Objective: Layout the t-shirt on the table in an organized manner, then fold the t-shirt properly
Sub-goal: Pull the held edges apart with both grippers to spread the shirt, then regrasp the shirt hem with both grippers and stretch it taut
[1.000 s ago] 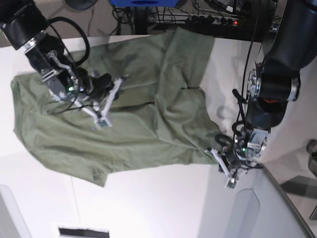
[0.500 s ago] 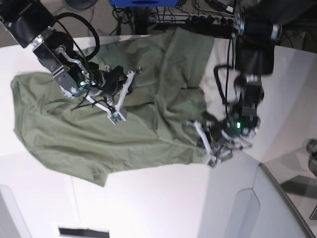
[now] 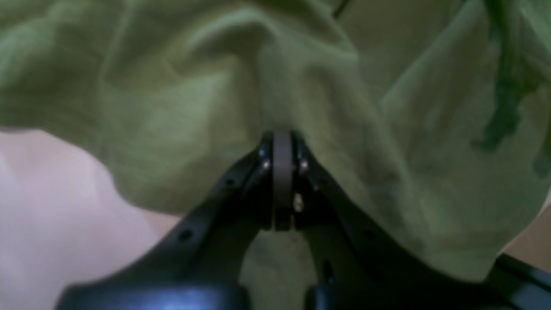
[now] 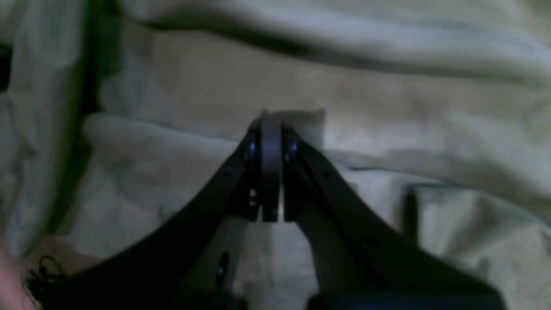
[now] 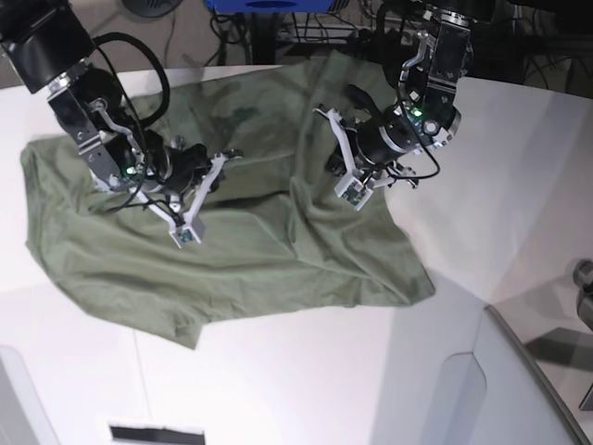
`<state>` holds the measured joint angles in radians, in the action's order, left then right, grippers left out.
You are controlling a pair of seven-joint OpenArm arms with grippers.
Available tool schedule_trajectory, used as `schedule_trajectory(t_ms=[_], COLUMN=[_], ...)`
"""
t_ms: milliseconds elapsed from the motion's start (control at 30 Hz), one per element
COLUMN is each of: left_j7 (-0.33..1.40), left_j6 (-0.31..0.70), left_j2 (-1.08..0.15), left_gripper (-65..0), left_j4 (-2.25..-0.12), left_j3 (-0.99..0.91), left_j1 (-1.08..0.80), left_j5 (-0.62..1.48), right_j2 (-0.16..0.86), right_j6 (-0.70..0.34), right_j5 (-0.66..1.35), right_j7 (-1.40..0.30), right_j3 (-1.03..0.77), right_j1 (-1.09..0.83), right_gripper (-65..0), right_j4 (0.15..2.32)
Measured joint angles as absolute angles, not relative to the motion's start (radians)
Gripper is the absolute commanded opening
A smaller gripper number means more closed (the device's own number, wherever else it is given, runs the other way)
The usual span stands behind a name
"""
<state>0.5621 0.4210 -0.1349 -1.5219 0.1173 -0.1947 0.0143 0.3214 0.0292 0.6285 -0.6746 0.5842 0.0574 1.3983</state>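
The olive-green t-shirt [image 5: 259,241] lies spread and wrinkled over the white table [image 5: 306,371], one part hanging over the far edge. My right gripper [image 5: 211,169] is over the shirt's left-middle. In the right wrist view this gripper [image 4: 271,125] is shut, tips resting on the cloth [image 4: 387,129]. My left gripper [image 5: 334,153] is above the shirt's upper middle, near a raised fold. Seen from the left wrist, it [image 3: 282,142] is shut with its tips against bunched fabric [image 3: 172,107]. No cloth shows between either pair of pads.
A grey-white raised panel [image 5: 500,389] with a dark rim sits at the bottom right. Cables and a power strip [image 5: 398,37] run beyond the table's far edge. A black strip [image 5: 156,434] lies at the near edge.
My left arm swung from the shirt's lower right corner up to its upper middle; that corner stayed on the table. The right gripper shifted slightly right, then back. Both stayed shut.
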Motion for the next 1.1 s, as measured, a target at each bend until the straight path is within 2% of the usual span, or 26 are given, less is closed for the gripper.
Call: schedule_trajectory(t_ms=[367,467,767,1000,1100], left_j7=[0.467,0.458,0.557,0.556,0.564], left_j6=[0.424,0.425,0.419,0.419,0.423], left_j2=[-0.141,-0.159,-0.27,-0.234,-0.177], left_gripper=[-65.0,-65.0,-65.0,-65.0,-65.0], left_j4=[-1.371,-1.417,-1.542,-1.631,-1.624], left_j3=[0.113,0.094,-0.197,-0.237,-0.203], left_j1=[-0.182,-0.224,-0.339,-0.254,-0.186], left_j5=[0.001,-0.084,-0.169,-0.165,-0.175], right_j2=[0.318,0.318,0.321,0.321,0.298], right_j6=[0.029,0.029,0.029,0.027,0.014], right_j5=[0.632,0.632,0.632,0.634,0.652], right_j7=[-0.673,-0.673,-0.674,-0.673,-0.67], right_j3=[0.587,0.587,0.586,0.586,0.539], right_j1=[0.057,0.057,0.077,0.16,0.234], right_gripper=[-63.5,-63.5,-63.5,-63.5,-63.5], right_j4=[1.398,1.398,1.398,1.388,1.267])
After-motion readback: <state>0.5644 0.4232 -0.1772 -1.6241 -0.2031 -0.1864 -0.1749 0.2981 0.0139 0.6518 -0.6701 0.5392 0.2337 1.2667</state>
